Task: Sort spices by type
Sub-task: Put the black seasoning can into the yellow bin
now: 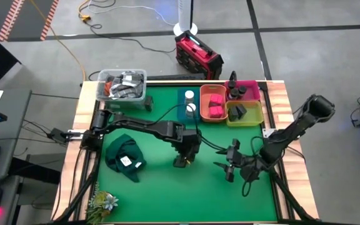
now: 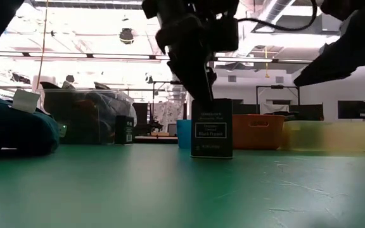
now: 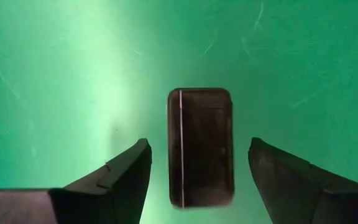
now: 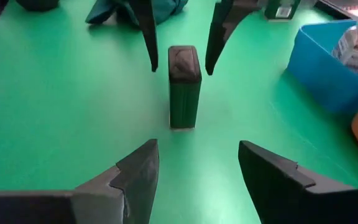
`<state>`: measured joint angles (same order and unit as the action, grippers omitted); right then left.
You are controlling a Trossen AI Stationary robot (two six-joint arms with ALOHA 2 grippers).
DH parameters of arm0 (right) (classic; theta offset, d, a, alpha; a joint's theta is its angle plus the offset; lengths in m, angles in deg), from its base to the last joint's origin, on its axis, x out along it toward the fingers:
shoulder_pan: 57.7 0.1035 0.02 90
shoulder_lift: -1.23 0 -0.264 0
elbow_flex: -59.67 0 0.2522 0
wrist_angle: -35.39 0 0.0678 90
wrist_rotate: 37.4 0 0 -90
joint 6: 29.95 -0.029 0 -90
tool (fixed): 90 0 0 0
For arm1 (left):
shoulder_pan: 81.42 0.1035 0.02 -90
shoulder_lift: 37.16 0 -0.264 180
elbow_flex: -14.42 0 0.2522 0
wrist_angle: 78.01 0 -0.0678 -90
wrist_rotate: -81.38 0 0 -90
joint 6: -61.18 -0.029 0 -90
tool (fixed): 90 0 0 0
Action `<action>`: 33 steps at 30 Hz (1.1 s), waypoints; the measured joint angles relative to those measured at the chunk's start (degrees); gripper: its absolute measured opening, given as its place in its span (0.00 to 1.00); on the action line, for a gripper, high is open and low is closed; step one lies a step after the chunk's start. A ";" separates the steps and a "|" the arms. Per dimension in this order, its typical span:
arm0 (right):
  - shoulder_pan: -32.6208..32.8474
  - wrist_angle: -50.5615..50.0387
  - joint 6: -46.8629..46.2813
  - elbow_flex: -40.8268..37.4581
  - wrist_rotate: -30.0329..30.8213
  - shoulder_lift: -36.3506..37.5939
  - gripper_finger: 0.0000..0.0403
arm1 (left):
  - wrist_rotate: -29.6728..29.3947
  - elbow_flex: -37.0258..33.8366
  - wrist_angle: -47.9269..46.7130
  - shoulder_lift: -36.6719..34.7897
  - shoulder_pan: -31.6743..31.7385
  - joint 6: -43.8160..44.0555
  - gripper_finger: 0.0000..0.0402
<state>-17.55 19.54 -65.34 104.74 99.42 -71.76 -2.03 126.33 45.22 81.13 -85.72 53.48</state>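
left gripper point(image 3: 197, 171) above tin, jaws apart, holding nothing | dark tin point(image 4: 184, 87) upright mid-mat, clear of both fingers | right gripper point(image 4: 197, 168) near, open, empty | risk: narrow tin tips if a finger point(image 4: 146, 31) clips it on lifting away

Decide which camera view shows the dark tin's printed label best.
The low view: the tin stands upright with its white lettering facing the camera. The left wrist view shows only its lid, the right wrist view a plain side, and the high view hardly shows it.
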 joint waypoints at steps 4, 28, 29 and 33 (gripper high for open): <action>-1.05 7.28 4.38 0.00 2.25 -4.43 0.62 | -1.69 0.11 -4.10 -1.74 -0.15 -1.14 0.64; -16.74 41.99 26.31 0.37 -13.71 -20.07 0.67 | -23.80 -30.17 15.12 -29.11 -6.05 5.18 0.62; -17.22 41.63 26.41 0.73 -14.50 -20.11 0.68 | -24.14 -32.92 17.63 -31.36 -6.05 6.29 0.62; -18.31 38.10 26.89 3.47 -17.11 -20.14 0.69 | -24.50 -42.15 25.43 -39.91 -6.14 10.78 0.62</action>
<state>-35.85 57.63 -38.45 108.21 82.31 -91.90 -26.52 84.17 70.65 41.22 -91.86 64.27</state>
